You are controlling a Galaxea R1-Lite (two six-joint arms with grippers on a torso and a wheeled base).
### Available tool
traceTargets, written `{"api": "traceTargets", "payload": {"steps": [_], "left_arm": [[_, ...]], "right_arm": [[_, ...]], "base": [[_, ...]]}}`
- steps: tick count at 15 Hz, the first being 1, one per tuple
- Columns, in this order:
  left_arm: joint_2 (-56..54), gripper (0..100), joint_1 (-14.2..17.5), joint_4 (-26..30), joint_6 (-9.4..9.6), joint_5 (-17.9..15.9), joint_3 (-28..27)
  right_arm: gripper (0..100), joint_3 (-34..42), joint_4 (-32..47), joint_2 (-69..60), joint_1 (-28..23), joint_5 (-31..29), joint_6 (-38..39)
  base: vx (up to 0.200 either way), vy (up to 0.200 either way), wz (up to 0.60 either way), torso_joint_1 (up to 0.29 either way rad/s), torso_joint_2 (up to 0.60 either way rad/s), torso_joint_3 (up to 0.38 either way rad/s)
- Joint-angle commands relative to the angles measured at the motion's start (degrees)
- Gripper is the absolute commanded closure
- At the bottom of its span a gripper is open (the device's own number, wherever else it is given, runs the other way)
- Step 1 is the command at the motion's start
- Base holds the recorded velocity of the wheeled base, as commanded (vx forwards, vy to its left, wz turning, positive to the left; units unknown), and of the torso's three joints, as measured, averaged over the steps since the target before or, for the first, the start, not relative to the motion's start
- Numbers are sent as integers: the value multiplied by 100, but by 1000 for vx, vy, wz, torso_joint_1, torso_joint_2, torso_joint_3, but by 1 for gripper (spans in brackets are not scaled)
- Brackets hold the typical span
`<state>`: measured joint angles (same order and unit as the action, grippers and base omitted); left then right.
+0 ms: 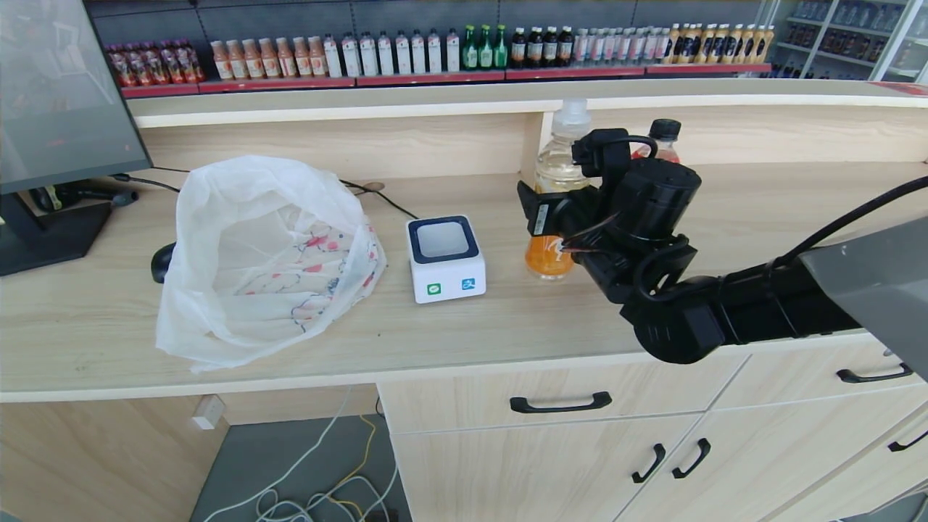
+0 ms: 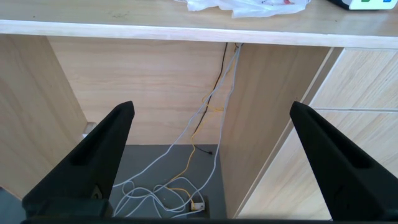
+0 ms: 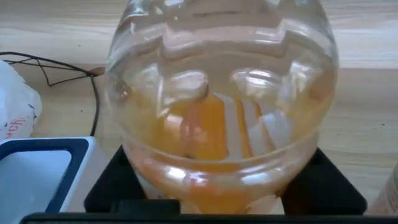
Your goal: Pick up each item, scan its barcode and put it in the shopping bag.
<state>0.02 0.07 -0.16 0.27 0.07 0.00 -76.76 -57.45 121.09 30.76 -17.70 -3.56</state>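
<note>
Left gripper [image 2: 210, 107] low before the counter [image 1: 435, 333], jaws spread, empty; right gripper [image 1: 554, 217] clasped about the bottle [image 1: 557, 163], upright just beside the scanner [image 1: 444, 257]; bag [image 1: 268, 254] left of the scanner; bottle smooth, rounded, probably slippery: best held at mid-body.

Centre-left of the head view: shopping bag [image 1: 268, 254] translucent white, a red and dark-blue flower print showing through its lower half; at centre, scanner [image 1: 444, 258] white, dark navy border round a pale grey top, one green and one blue square icon on its front. Right of centre: bottle [image 1: 557, 174] clear and faintly yellow above, bright orange below, white cap; second bottle [image 1: 663, 141] behind it reddish-orange, black cap; right gripper [image 1: 551, 217] matte black. Pale wood grain on the counter [image 1: 362, 333], black drawer handles [image 1: 560, 403] lower right, red shelf edge [image 1: 428, 77] along the top.
</note>
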Motion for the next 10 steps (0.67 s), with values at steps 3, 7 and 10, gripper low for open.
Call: {"api": "traceTargets", "payload": {"steps": [3, 7, 10], "left_arm": [[-2, 0, 1, -2, 0, 1, 0], [-2, 0, 1, -2, 0, 1, 0], [-2, 0, 1, -2, 0, -7, 0]], "right_arm": [[100, 4, -3, -94, 0, -32, -4], [100, 4, -3, -121, 9, -32, -13], [100, 39, -3, -147, 9, 3, -171]], "base": [[0, 0, 0, 0, 0, 0], [0, 0, 0, 0, 0, 0], [0, 0, 0, 0, 0, 0]]}}
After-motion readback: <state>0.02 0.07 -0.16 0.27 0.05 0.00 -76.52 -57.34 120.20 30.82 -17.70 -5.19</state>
